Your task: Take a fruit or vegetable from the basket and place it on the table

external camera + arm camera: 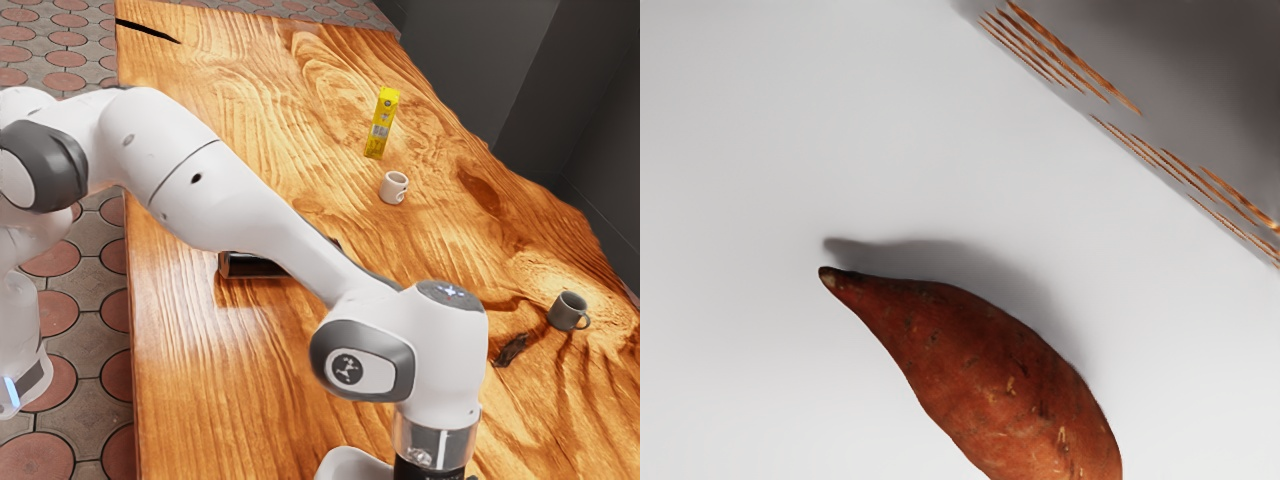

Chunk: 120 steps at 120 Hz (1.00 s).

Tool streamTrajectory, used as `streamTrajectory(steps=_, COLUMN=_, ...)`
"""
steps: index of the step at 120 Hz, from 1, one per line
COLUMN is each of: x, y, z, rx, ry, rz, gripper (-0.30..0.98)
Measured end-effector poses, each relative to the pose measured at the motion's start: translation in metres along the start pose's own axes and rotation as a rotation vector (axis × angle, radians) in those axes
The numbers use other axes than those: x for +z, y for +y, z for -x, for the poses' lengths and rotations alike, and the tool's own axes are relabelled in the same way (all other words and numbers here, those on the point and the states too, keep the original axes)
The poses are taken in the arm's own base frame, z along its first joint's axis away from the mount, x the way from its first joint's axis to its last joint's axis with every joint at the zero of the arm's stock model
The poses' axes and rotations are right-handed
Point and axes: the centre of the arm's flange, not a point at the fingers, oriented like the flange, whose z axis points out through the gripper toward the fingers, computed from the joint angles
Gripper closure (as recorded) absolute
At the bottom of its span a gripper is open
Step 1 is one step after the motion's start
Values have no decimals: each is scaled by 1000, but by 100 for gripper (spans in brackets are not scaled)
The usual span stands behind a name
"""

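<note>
Exterior view. Shows the white arm (250, 230) bent down over the wooden table (230, 400), with the black gripper (430, 469) cut off by the lower edge. Cannot tell from the visible part whether clenched, released or grasping anything. Just beside the gripper, toward the exterior view's left, note the pale basket (352, 466), cropped to a piece of rim and wall. Beyond the gripper, toward the exterior view's right, note a dark brown object (510, 348), too small to identify, and farther out a gray mug (568, 311). Well apart from the gripper, farther up the table, find a white mug (393, 188) and, behind it, an upright yellow carton (381, 125). On the exterior view's left of the gripper, note a black cylinder (252, 265), lying partly hidden behind the arm.

Wrist view. Shows a sweet potato (1010, 385) on the pale basket floor, below the gripper, with the tapered tip exposed and the thicker end cropped. Cannot tell whether touching the gripper. Past the potato from the gripper, note the slotted basket wall (1080, 108), slanting and only partly in frame, with orange-brown streaks visible through the slots.
</note>
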Motion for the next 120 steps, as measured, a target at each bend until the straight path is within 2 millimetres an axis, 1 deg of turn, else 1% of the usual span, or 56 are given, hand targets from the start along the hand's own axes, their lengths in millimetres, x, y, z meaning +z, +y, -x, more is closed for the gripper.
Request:
streamTrajectory(steps=7, x=2, y=5, z=-1, rx=6, ry=-2, rz=2, gripper=0)
streamTrajectory(steps=17, x=7, y=6, z=0, rx=20, ry=-6, rz=-3, gripper=0)
streamTrajectory(steps=26, x=12, y=5, z=1, rx=37, ry=-10, rz=-11, gripper=0)
streamTrajectory(steps=36, x=9, y=1, z=6, rx=42, ry=-22, rz=-11, gripper=0)
streamTrajectory(steps=48, x=2, y=-2, z=10, rx=40, ry=-40, rz=-7, gripper=8)
streamTrajectory(steps=60, x=4, y=-4, z=13, rx=41, ry=-44, rz=-9, gripper=11)
streamTrajectory(steps=77, x=11, y=-9, z=16, rx=45, ry=-43, rz=-19, gripper=14)
streamTrajectory(steps=86, x=17, y=-7, z=13, rx=40, ry=-39, rz=-24, gripper=14)
streamTrajectory(steps=103, x=35, y=-6, z=7, rx=31, ry=-28, rz=-42, gripper=15)
streamTrajectory(steps=120, x=40, y=-4, z=5, rx=33, ry=-26, rz=-41, gripper=16)
